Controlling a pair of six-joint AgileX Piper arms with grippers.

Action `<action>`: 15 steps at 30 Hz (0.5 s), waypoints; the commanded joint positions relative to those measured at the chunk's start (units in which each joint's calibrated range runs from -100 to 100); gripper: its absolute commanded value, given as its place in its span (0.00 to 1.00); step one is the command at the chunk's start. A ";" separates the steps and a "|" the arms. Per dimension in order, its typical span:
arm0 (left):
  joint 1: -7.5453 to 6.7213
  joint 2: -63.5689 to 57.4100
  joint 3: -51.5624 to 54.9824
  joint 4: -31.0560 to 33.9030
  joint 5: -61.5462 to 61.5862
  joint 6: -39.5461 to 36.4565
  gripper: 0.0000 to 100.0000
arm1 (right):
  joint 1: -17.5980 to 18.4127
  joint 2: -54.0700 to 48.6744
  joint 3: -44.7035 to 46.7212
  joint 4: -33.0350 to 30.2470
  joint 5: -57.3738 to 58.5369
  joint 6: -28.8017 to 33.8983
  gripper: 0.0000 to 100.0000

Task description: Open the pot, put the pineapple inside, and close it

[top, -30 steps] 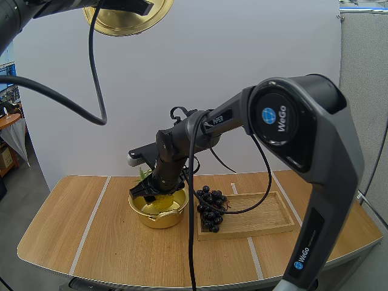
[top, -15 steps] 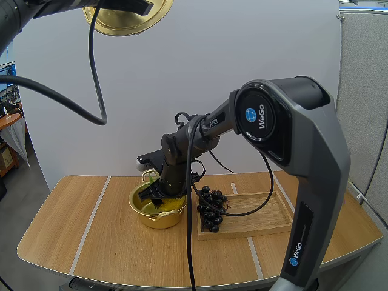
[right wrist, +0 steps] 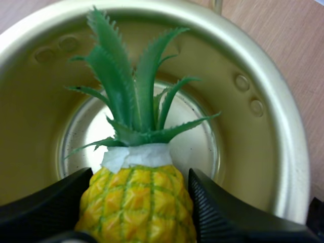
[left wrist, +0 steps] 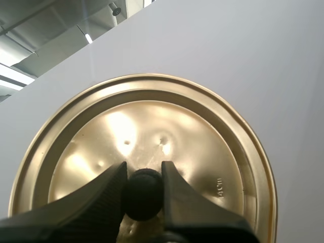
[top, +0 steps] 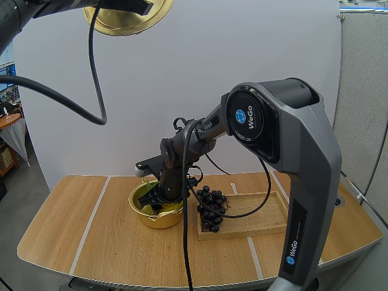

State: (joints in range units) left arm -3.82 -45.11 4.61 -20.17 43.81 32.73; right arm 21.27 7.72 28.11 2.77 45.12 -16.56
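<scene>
Key relation: the pineapple (right wrist: 136, 212) sits btwn the fingers of the right gripper (right wrist: 140, 174), already inside the mouth of the pot (right wrist: 263, 101). Its long axis runs straight out from the jaws, w/ the leafy crown leading toward the pot's floor and far wall. The jaws are spread just to the width of the fruit, ribbed faces on both flanks, so they're holding it. Can't tell if the leaf tips touch the pot floor.

In the high view the right gripper (top: 159, 203) reaches down past the pot's rim (top: 145, 212), so this arm is the near one by far. Prob. next step is the release. Crown-first, the fruit should tip onto its side in the pot; the risk is leaves riding up over the rim and fouling the lid.

The lid (left wrist: 202, 136) is well above the pot. The left gripper (left wrist: 143, 169) is pinched tight on the lid's black knob (left wrist: 143, 197), w/ the lid (top: 124, 21) tilted, not level.

The grapes (top: 209, 209) lie just beside the pot, on the end of the wooden tray (top: 260, 221) nearest it, clear of the pot's mouth.
</scene>
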 commanded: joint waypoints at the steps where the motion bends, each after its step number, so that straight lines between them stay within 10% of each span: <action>1: -0.14 -0.29 -0.64 -0.36 -1.50 -0.77 0.00 | -0.14 -0.19 -0.23 -0.77 2.33 -0.35 1.00; 15: -0.14 -0.29 -0.64 -0.36 -1.50 -0.77 0.00 | -0.14 -4.59 -0.30 -0.57 2.38 -0.19 1.00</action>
State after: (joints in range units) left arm -3.82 -45.11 4.61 -20.17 43.81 32.73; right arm 21.27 6.90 27.95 2.63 46.44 -16.69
